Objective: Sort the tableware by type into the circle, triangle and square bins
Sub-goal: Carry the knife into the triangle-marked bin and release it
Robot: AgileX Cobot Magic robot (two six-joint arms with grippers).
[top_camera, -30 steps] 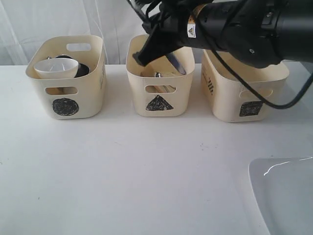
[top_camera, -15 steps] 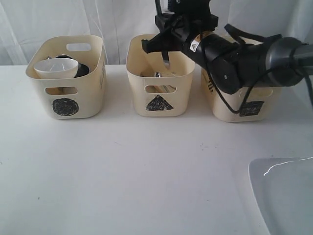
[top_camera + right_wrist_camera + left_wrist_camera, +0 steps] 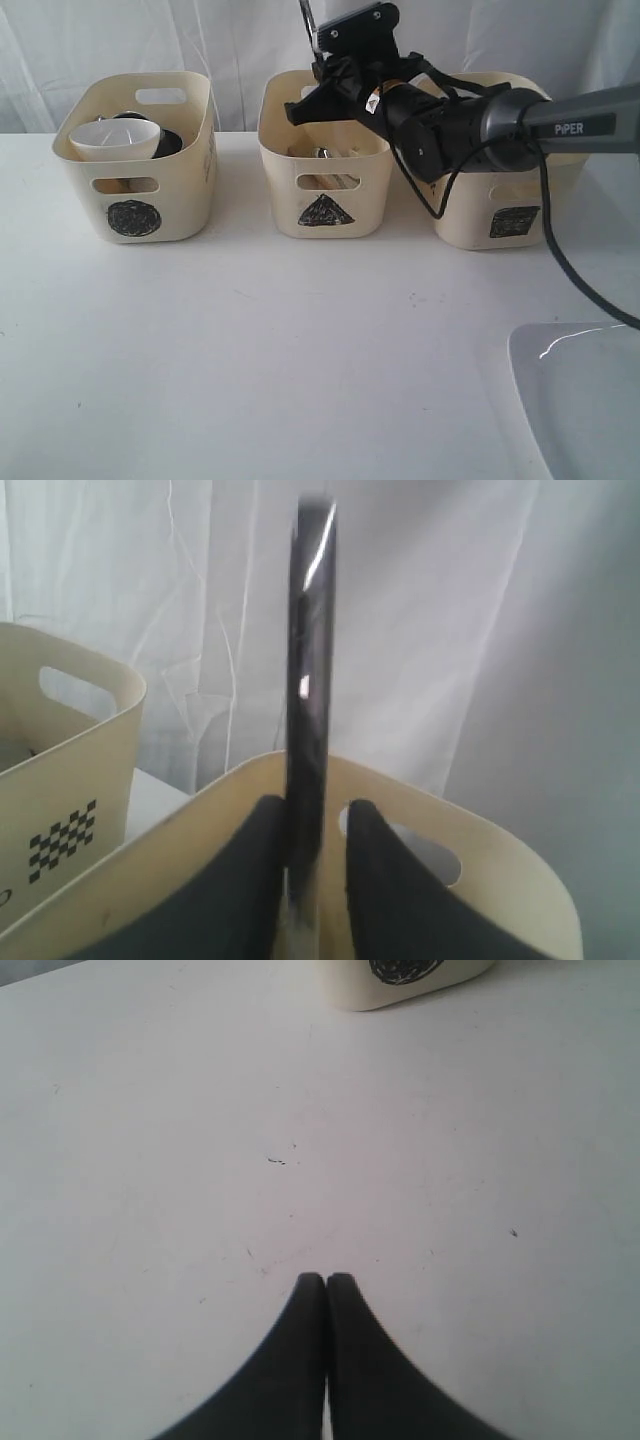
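Note:
Three cream bins stand in a row: the circle bin [image 3: 135, 160], the triangle bin [image 3: 325, 170] and the square bin [image 3: 500, 180]. A white bowl [image 3: 115, 138] and dark mugs [image 3: 165, 142] lie in the circle bin, and cutlery [image 3: 320, 153] lies in the triangle bin. My right gripper [image 3: 300, 105] [image 3: 312, 805] hovers over the triangle bin, open. A thin steel utensil [image 3: 307, 18] [image 3: 310, 680], edge-on, stands between its fingers against one, with a gap to the other. My left gripper [image 3: 327, 1278] is shut and empty over bare table. The white plate [image 3: 580, 400] lies at front right.
A white curtain [image 3: 230, 40] hangs behind the bins. The right arm [image 3: 520, 115] and its cable [image 3: 570, 270] cross above the square bin. The base of the circle bin [image 3: 400, 980] shows at the edge of the left wrist view. Another bin [image 3: 60, 770] bears a checkered mark.
The right arm has reached out lower and turned, with the utensil still pointing down toward the triangle bin. Its jaws have widened. The left gripper has not moved.

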